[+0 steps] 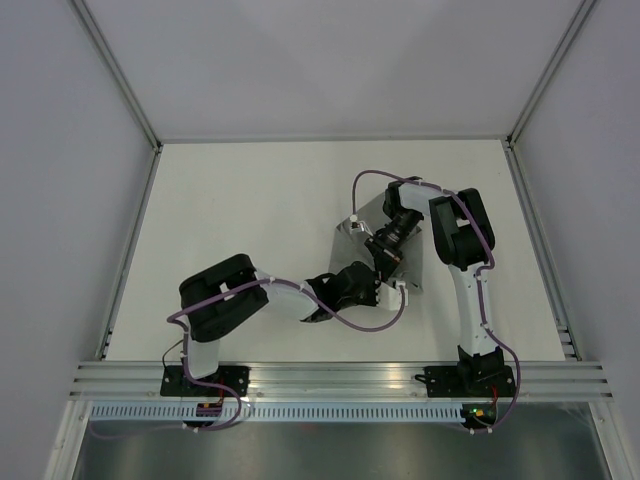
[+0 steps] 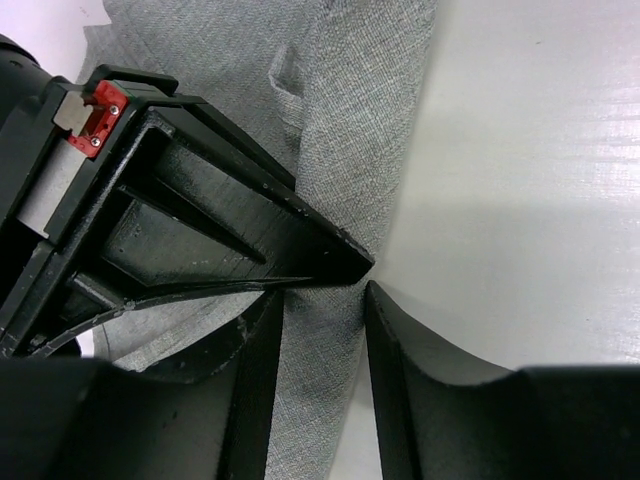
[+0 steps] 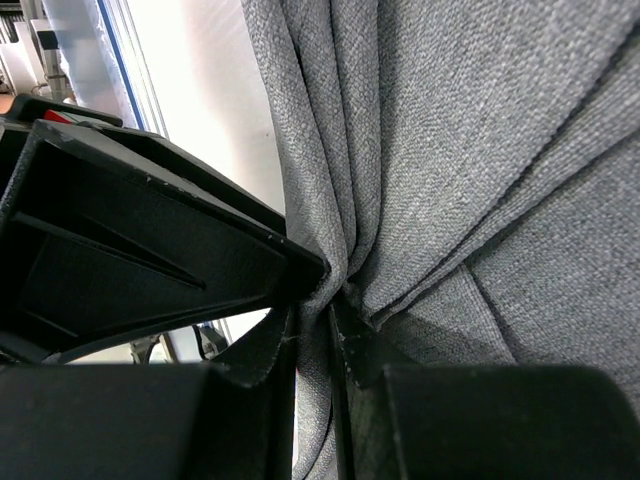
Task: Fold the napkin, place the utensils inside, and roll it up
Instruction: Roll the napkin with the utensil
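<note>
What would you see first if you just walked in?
A plain grey fabric napkin lies bunched into folds, middle right on the white table. The black right gripper pinches those folds. The black left gripper, jaws apart, straddles the cloth's edge close beside it.

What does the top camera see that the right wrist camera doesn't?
Only the top view shows the left arm and the right arm whole. Only the right wrist view shows jaws pinching bunched folds of the napkin, and its weave up close. Both show the grey napkin and some white table.
</note>
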{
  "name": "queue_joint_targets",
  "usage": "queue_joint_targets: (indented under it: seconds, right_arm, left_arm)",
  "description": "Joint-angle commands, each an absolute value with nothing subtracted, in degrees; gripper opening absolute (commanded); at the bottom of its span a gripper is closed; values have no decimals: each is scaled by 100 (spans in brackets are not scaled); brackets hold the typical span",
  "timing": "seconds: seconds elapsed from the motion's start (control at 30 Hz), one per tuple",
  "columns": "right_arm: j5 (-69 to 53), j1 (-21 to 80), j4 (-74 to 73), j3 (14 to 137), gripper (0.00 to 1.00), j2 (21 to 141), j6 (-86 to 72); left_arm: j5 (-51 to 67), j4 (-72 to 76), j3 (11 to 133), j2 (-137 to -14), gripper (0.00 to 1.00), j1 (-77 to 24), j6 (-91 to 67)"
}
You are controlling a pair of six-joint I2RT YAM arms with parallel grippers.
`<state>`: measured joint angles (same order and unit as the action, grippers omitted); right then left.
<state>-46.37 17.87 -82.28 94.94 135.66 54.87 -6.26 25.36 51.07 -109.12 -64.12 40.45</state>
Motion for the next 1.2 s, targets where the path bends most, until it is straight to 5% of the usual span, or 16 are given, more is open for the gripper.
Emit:
queue_joint_targets:
  seconds: [0.0, 0.33, 0.53, 0.8, 1.17]
  right_arm:
    - [-3612, 1811, -7392, 9448, 13, 13966, 5941]
    - [-3621, 1811, -7462, 9475, 16, 13905, 5941]
    - [-3709, 1749, -7261, 9439, 35, 13615, 5661]
    - [-3700, 1582, -6742, 9238, 54, 12711, 4871]
    - [-3779, 941, -5381, 8721, 56, 11568, 3614]
  left_arm:
    - [-106, 1672, 5317, -11206, 43, -6355, 3929]
    - [992, 335, 5880, -11461, 17, -6179, 3507]
    - [1546, 35, 5968, -11549, 3, -6108, 3305]
    - [2205, -553, 6231, -11751, 2, -5959, 3033]
    - [3348, -1195, 6714, -11918, 2, -5511, 2602]
